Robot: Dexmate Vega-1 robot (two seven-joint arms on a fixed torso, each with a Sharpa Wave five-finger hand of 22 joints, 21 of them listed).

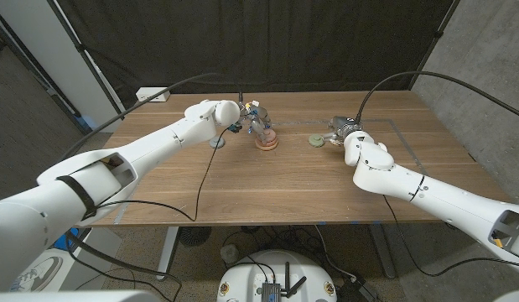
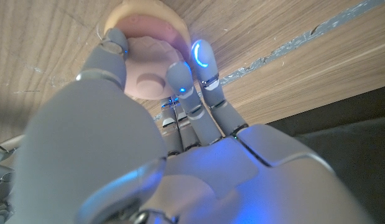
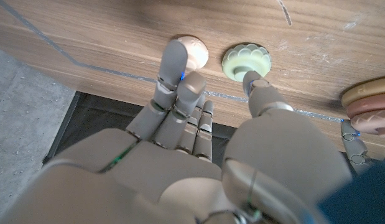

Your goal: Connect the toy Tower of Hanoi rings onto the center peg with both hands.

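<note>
A stack of rings (image 1: 266,143) sits mid-table. My left hand (image 1: 251,116) hovers just over it. In the left wrist view its thumb and fingers (image 2: 180,78) pinch a pink ring (image 2: 145,65) right above a darker pink ring (image 2: 148,15) of the stack. My right hand (image 1: 344,132) is to the right, fingers apart. Its fingertips (image 3: 176,59) reach a peach ring (image 3: 197,53) and its thumb touches the edge of a green scalloped ring (image 3: 242,59), both flat on the table. The green ring (image 1: 313,141) lies left of that hand. The peg is hidden.
A small grey ring (image 1: 217,143) lies on the table left of the stack, under my left forearm. A white power strip (image 1: 153,94) sits at the table's far left corner. Cables trail across the wood (image 1: 267,189) from both arms.
</note>
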